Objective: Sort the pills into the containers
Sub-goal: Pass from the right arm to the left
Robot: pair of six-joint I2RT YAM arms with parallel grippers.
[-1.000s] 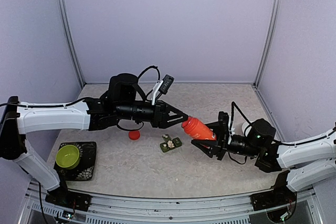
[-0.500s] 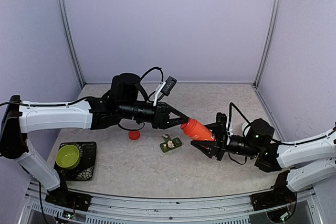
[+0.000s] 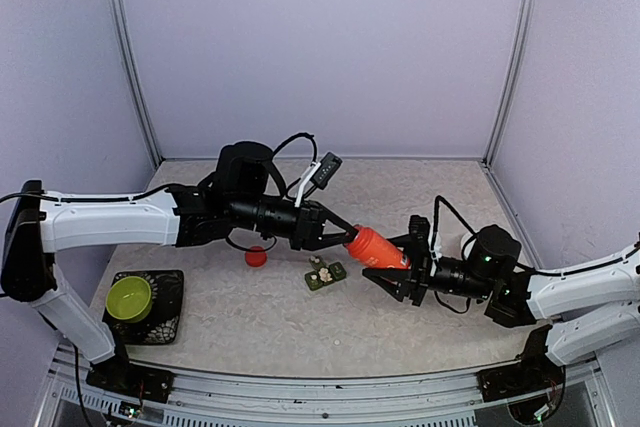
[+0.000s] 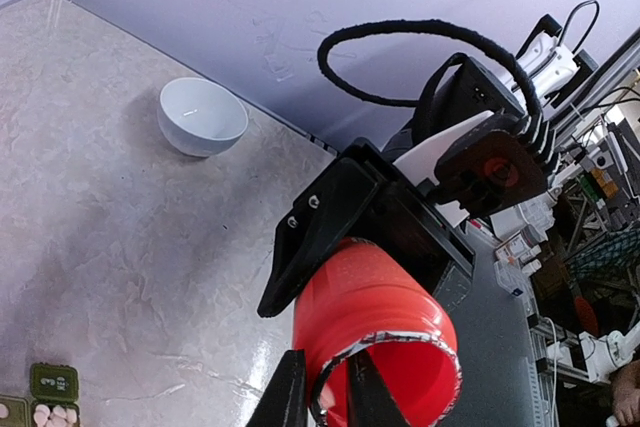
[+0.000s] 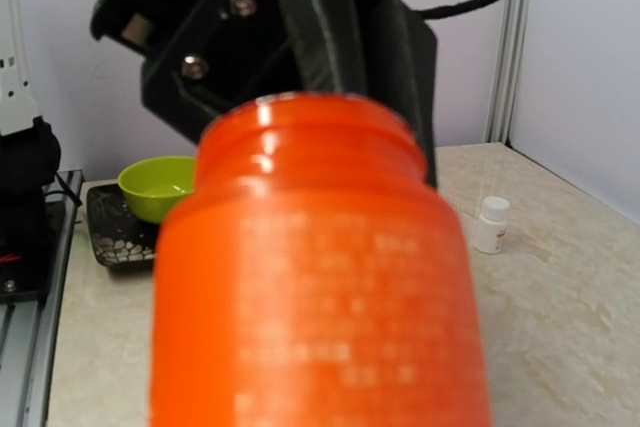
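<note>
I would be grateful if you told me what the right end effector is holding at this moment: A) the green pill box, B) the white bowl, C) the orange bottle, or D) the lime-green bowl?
C: the right end effector is clamped around the body of the orange bottle and holds it tilted above the table, while the pill box lies on the table below.

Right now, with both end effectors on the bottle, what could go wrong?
1. The orange bottle hangs open and tilted in the right end effector, its mouth not clearly over the pill box; anything inside could spill onto the table.
2. The left end effector pinches its rim; opposing pulls may wrench it loose.
</note>
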